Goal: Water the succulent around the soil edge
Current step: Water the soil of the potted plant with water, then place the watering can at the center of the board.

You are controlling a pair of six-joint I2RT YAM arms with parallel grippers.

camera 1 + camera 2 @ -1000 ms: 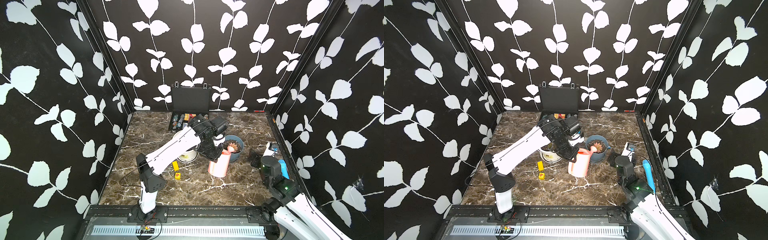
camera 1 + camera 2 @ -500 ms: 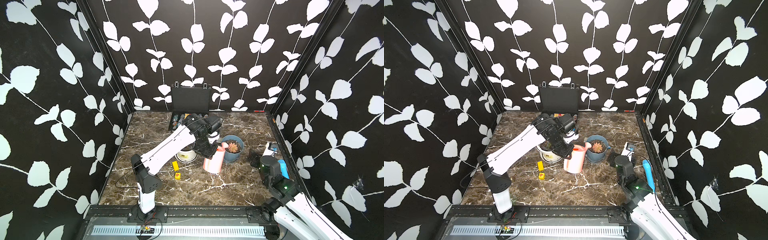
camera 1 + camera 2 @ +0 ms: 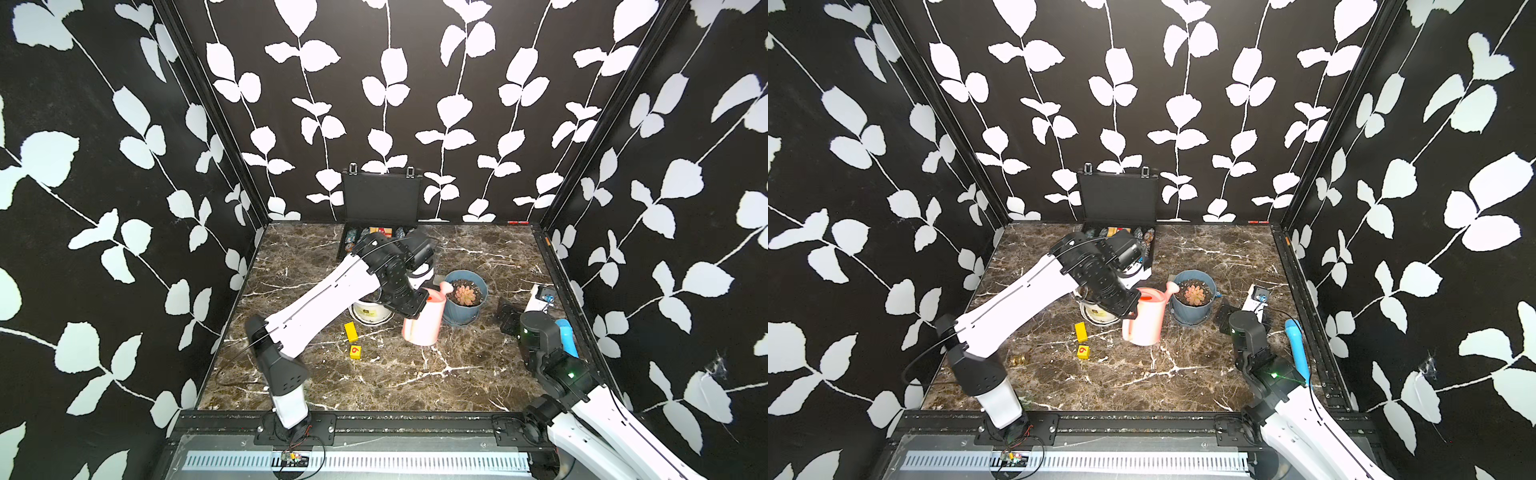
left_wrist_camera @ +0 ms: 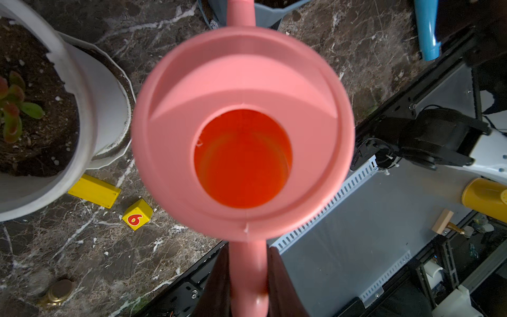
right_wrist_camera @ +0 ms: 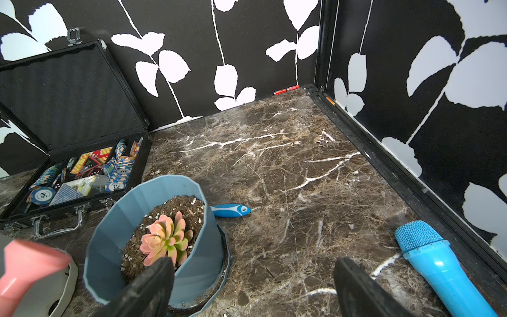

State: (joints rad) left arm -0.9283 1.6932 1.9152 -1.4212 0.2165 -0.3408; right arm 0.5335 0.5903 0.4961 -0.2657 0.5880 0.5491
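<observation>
Left wrist: left pincer [image 4: 248,277] clamps pink can [image 4: 242,131] handle, beside succulent [image 4: 12,105]

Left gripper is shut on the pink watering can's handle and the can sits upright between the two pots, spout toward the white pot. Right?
Not quite. The left gripper is shut on the handle and the pink watering can sits upright between the pots, but both top views show its spout toward the blue-grey pot, not the white pot.

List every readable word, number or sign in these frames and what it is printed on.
"6": red, on the small yellow cube.
"50": on a poker chip in the open black case.
"10": on another chip.
White pot's label: too small to read.
Cards in the case: blurred.
</observation>
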